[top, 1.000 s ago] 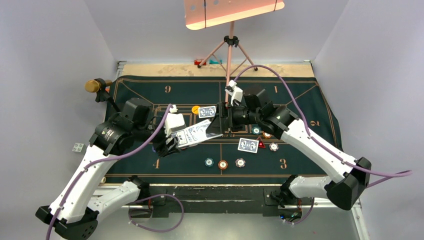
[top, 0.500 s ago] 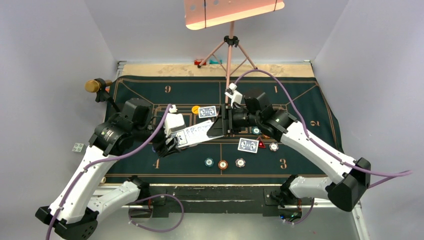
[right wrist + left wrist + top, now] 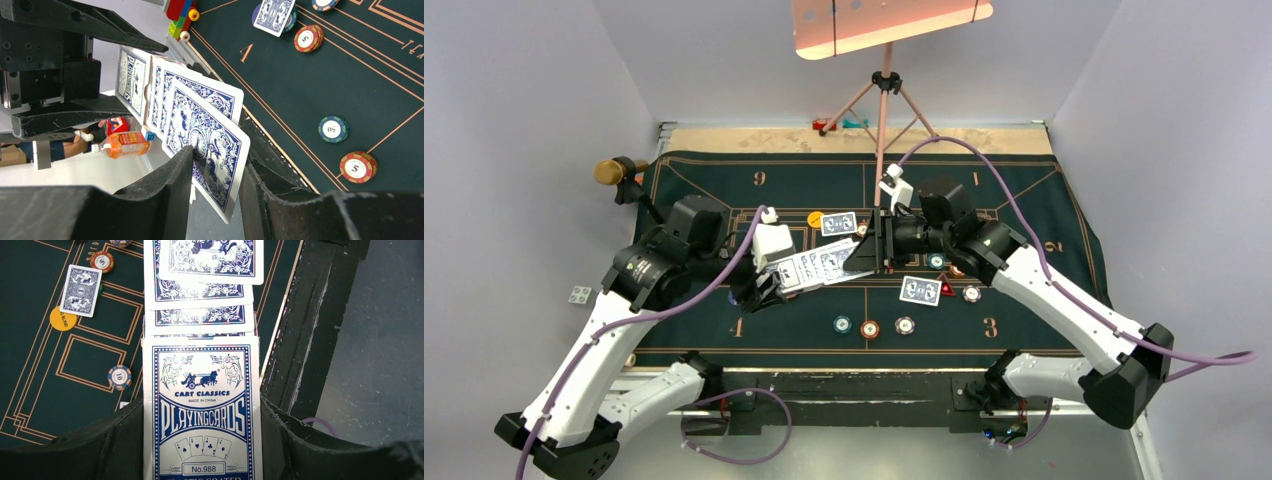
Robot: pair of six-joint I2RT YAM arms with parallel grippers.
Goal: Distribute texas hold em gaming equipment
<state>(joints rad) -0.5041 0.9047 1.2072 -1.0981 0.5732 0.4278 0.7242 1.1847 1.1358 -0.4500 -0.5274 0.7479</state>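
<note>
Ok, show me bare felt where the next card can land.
Bare felt mat: around the 9 at far left, and by the 3, right of the chip row. Crowded: the centre, where left gripper, holding the card box, meets right gripper at the fanned cards.

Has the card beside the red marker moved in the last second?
No. The playing card still lies beside the red triangular marker, unmoved against the felt mat's gold lines.

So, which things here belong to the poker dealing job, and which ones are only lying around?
Job: card box, fanned cards, dealt cards, chips, yellow disc, red marker.
Lying about: tripod, gold knob, red and teal bits, white tile.
</note>
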